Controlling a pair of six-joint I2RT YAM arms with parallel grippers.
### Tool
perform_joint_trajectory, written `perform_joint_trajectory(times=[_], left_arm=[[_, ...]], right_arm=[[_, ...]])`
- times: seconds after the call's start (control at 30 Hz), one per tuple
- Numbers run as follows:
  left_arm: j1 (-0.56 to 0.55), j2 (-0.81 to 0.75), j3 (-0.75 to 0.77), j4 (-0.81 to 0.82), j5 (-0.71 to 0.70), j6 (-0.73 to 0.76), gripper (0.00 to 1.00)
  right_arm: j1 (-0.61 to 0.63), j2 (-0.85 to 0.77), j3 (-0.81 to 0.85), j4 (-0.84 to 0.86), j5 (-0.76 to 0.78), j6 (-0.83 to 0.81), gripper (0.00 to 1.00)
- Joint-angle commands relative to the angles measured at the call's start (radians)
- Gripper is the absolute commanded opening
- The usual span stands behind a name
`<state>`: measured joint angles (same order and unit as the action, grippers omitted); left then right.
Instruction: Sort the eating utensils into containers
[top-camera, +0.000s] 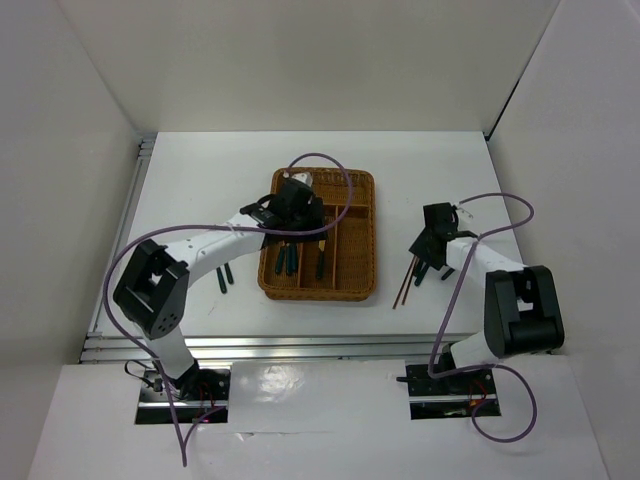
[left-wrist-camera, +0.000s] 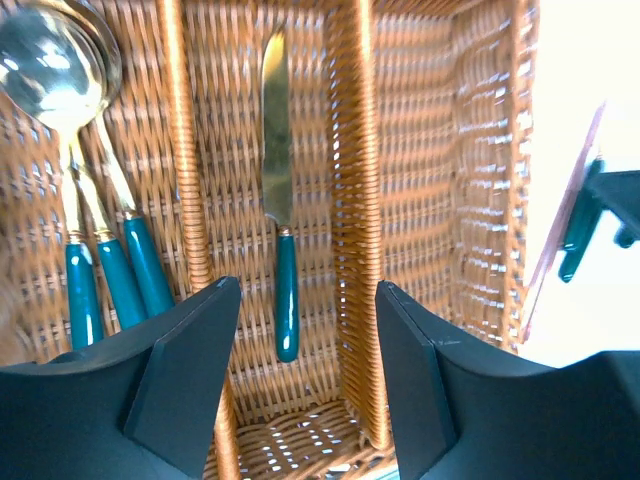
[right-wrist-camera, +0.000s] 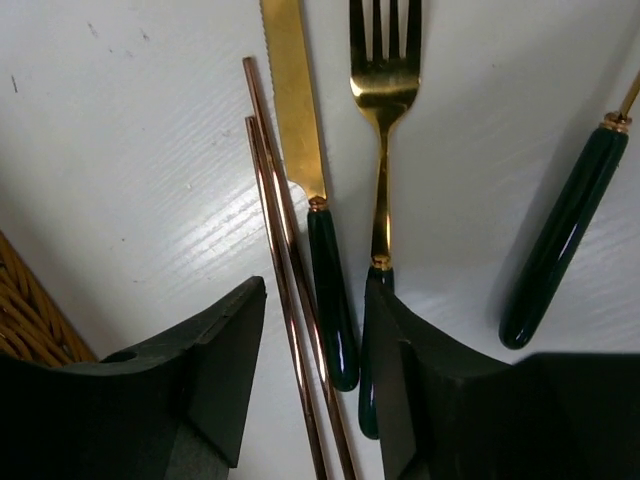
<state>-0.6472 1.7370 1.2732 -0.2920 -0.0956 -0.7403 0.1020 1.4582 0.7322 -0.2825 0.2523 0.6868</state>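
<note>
Looking down from above, I see the white surface (top-camera: 200, 190) carrying the wicker tray (top-camera: 320, 296) at its middle. My left arm (top-camera: 215, 245) reaches over the tray from the left, and my right arm (top-camera: 480, 262) bends toward the utensils lying to the right of it.

My left pincer (left-wrist-camera: 305, 325) hangs open over the tray, its fingers (left-wrist-camera: 185, 380) wide apart with nothing between them. Below it, spoons (left-wrist-camera: 60, 80) lie together in the left long slot, bowls away from me and teal handles near. One knife (left-wrist-camera: 277, 180) lies flat along the middle slot, apart from both dividers.

My right pincer (right-wrist-camera: 315, 335) is low over the surface just right of the tray, jaws apart and gripping nothing. In the gap between its fingers (right-wrist-camera: 220, 370) lie two chopsticks (right-wrist-camera: 285, 290) side by side, a second knife (right-wrist-camera: 300, 130) just beside them, and a fork (right-wrist-camera: 384, 90). The fork's handle end sits against the inner edge of one finger; I cannot tell whether they touch. A further teal handle (right-wrist-camera: 562, 245) lies apart from that group, outside the jaws.

Two more dark-handled utensils (top-camera: 222, 278) rest on the surface left of the tray, beside my left arm; their kind is too small to tell.
</note>
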Motion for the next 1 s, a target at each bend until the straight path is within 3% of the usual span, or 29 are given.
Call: perform_joint_trajectory(times=[0.0,0.6,0.97], left_arm=[[-0.002,-0.060,0.011,0.002,-0.032,0.021,0.71],[-0.002,-0.059,0.011,-0.016,-0.055,0.039,0.71],[-0.002,-0.059,0.020,-0.026,-0.073,0.048,0.71]], right_arm=[[-0.005,0.025,0.048,0.040,0.019,-0.001,0.51],[-0.005,0.045,0.018,0.031,0.047,0.039,0.29],[-0.005,0.106,0.027,0.011,0.036,0.039,0.31]])
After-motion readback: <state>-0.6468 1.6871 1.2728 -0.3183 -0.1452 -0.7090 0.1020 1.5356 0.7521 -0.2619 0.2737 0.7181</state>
